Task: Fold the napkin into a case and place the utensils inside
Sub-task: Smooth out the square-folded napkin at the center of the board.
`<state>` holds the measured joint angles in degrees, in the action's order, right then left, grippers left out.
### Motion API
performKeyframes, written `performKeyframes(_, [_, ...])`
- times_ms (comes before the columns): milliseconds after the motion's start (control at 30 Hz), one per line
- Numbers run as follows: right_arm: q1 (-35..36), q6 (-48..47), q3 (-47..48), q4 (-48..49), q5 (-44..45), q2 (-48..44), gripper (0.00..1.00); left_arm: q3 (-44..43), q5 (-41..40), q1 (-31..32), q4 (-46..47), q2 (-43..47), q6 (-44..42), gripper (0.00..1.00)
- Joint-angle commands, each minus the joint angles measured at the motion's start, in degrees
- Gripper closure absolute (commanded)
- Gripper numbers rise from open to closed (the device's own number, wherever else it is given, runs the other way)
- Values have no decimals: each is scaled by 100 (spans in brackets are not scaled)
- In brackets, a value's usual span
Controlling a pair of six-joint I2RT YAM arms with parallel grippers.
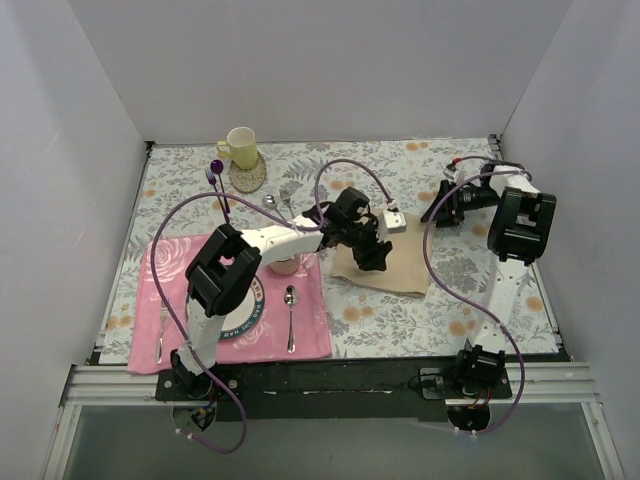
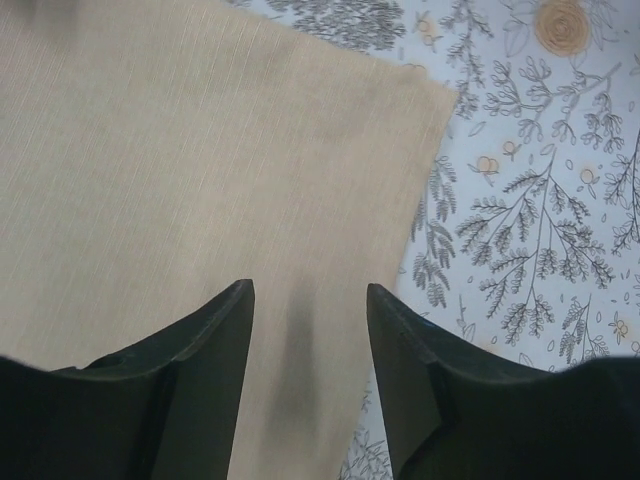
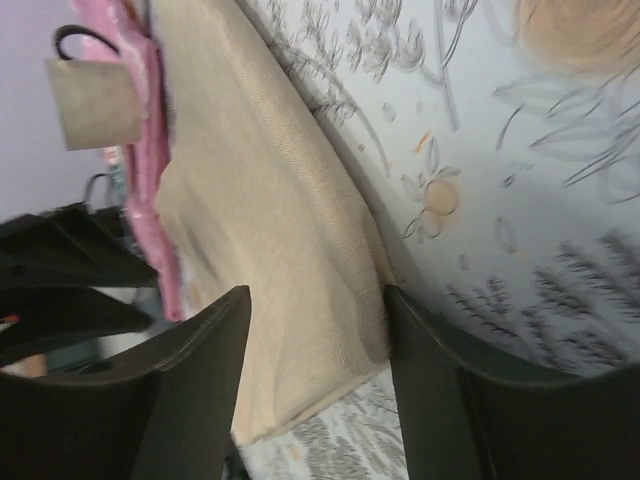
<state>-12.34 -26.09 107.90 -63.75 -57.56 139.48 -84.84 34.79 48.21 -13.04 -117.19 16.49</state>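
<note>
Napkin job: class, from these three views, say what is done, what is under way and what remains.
Done: little; the napkin lies flat on the tablecloth, no pouch yet. In hand: the left gripper is open over it, the right gripper open at its edge. Left: folding it into a pouch, then loading the utensils, which lie apart on the tablecloth.

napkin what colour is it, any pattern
The napkin is plain beige-tan, unpatterned; the left wrist view shows it best.
</note>
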Motion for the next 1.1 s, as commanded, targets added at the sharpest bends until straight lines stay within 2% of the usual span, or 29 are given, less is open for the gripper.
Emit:
performKeyframes(0, [-93, -581, 635, 592, 1080, -543, 35, -279, -6, -408, -330, 521, 574, 50])
performKeyframes(100, [-93, -661, 235, 905, 1089, -1200, 35, -209, -216, -549, -717, 670, 374, 48])
performKeyframes(200, [-58, -485, -268, 1460, 1403, -1790, 20, 45, -419, -575, -946, 723, 101, 48])
performKeyframes(233, [-6, -511, -417, 1470, 1519, -1871, 18, 107, -446, -575, -938, 732, -4, 48])
performKeyframes(300, [12, -625, -489, 1366, 1442, -2012, 25, 161, -437, -567, -937, 654, -58, 50])
performKeyframes(333, [38, -634, -550, 1217, 1354, -2039, 39, 152, -455, -567, -920, 601, -23, 51])
performKeyframes(433, [161, -739, -708, 569, 879, -2074, 62, 82, -499, -567, -929, 346, 3, 55])
performKeyframes(533, [371, -871, -1453, 310, 632, -2223, 73, -15, -622, -505, -929, 135, -49, 61])
performKeyframes(567, [425, -889, -2039, 371, 632, -2293, 74, -50, -744, -444, -1024, 82, -93, 63])
performKeyframes(667, [566, -907, -2832, 591, 860, -2522, 76, -86, -885, -348, -1156, -15, -94, 67])
performKeyframes(733, [583, -890, -3011, 670, 1132, -2522, 78, -16, -973, -294, -1245, -32, -58, 69])
performKeyframes(933, [548, -1065, -3012, 942, 2125, -2197, 78, 143, -1062, -136, -1560, -129, 223, 75])
performKeyframes(1067, [539, -1170, -2617, 995, 2530, -1890, 78, 256, -913, 39, -1685, -138, 162, 79])
